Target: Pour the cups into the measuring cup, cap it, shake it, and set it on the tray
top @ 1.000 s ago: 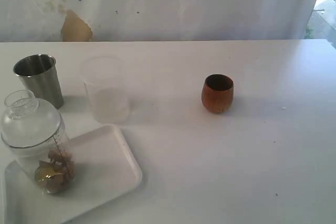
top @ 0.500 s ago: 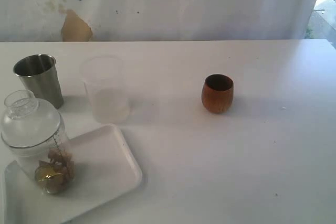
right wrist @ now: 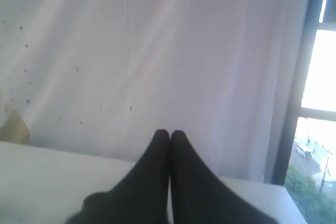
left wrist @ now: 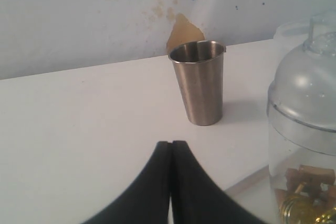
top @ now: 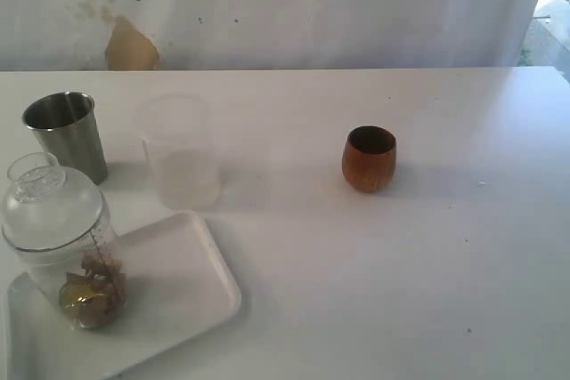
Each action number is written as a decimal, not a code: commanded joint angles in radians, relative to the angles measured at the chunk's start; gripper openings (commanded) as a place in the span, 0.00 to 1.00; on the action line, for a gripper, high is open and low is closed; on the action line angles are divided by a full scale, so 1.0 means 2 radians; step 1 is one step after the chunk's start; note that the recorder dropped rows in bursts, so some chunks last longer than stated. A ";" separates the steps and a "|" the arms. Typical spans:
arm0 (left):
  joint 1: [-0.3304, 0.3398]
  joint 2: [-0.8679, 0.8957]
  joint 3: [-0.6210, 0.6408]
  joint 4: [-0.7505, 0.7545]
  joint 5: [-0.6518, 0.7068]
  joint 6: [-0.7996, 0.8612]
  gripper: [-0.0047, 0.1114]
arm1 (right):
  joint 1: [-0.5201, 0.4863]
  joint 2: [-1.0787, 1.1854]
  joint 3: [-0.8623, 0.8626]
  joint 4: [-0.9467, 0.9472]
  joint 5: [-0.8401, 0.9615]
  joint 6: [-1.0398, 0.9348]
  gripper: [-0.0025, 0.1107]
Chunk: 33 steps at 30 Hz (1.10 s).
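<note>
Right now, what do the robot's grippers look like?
The left gripper and right gripper look alike: two smooth black fingers, broad at the base, curving to narrow rounded tips. No cables or markings show; the arms are out of view.

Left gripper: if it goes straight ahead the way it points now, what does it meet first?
Probably the steel tumbler, standing just off the line of the shut left gripper; it might only graze it. Depth is unclear.

Honestly, nothing was readable here. The measuring cup [top: 61,238] had a thin black scale running down its side, but the marks were way too small and blurry to make out any numbers.
</note>
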 commanded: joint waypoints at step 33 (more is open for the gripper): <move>0.000 -0.003 0.002 0.000 -0.003 -0.001 0.04 | -0.012 -0.002 0.122 -0.007 0.119 -0.005 0.02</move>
